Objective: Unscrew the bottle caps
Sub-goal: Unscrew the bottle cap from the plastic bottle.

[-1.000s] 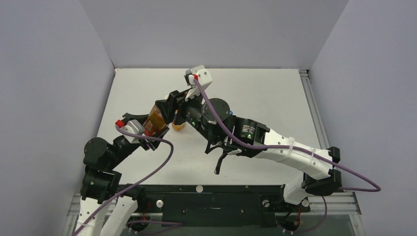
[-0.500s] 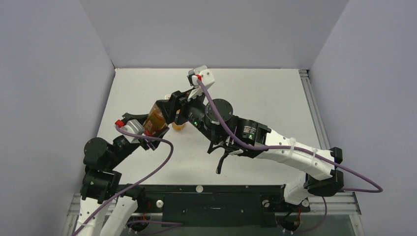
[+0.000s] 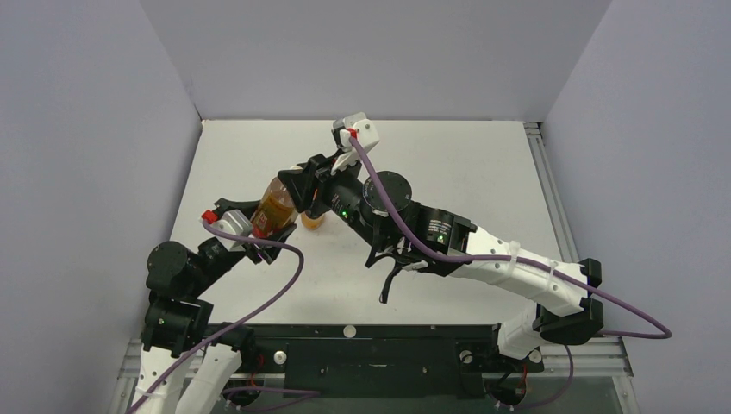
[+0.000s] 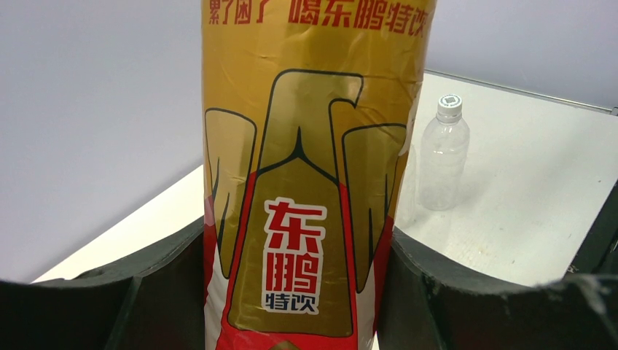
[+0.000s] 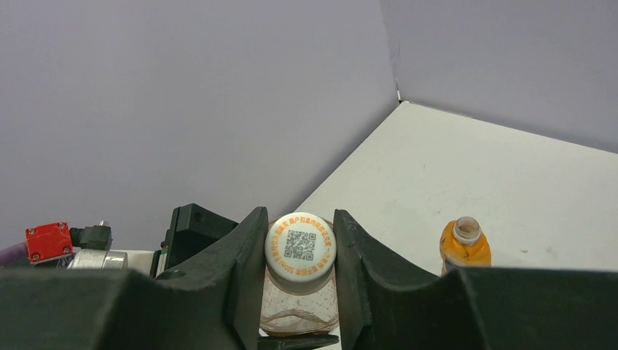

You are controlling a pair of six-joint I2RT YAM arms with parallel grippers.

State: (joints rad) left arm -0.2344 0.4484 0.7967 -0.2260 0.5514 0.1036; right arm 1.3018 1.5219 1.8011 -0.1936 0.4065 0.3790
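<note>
My left gripper point(image 4: 299, 292) is shut on the reddish-brown bottle point(image 4: 313, 168) with its gold and red label, held tilted above the table point(image 3: 448, 172). The bottle's white cap point(image 5: 300, 246) sits between the fingers of my right gripper point(image 5: 300, 251), which is shut on it from the side. In the top view the bottle point(image 3: 276, 207) runs from the left gripper point(image 3: 257, 222) up to the right gripper point(image 3: 300, 185). An orange bottle point(image 5: 465, 249) stands behind with a bare, open neck. A clear bottle point(image 4: 443, 157) stands farther off, its white cap point(image 4: 450, 102) on.
Grey walls close in the table on the left, the back and the right. The right arm point(image 3: 431, 233) stretches across the middle of the table and hides most of the orange bottle point(image 3: 313, 221) in the top view.
The right gripper's fingers have closed onto the white cap, and its wrist has turned slightly. The left gripper and the bottle have stayed put.
</note>
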